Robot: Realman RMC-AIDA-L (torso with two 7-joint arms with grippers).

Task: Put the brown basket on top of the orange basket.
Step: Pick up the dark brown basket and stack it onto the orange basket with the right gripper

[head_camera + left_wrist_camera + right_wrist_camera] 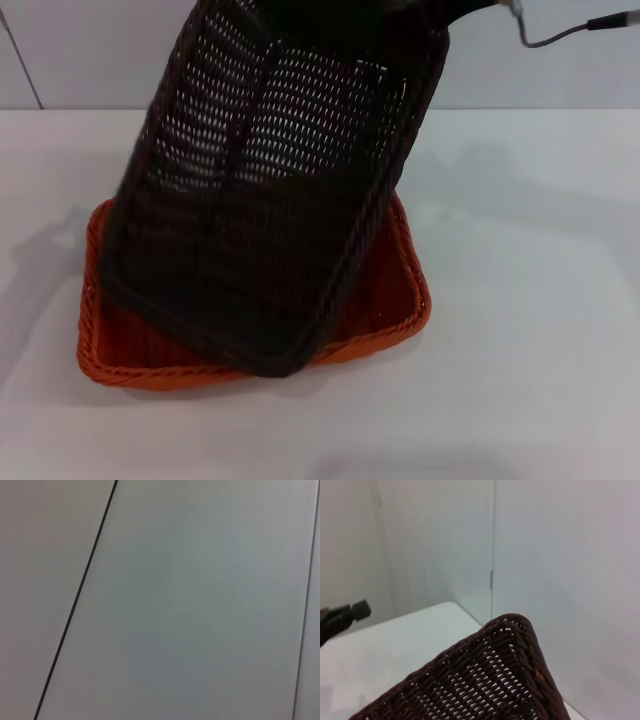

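Tilted brown basket [260, 210], lower corner above orange basket [400, 300] on table [530, 300].

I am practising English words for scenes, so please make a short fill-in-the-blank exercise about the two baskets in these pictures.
1. The basket held up at a steep tilt is the ______ basket.
2. Its lowest corner hangs over the ______ basket.
3. The orange basket rests on a ______ table.
4. In the left wrist view, the number of baskets that show is ______.

Missing words: brown; orange; white; zero
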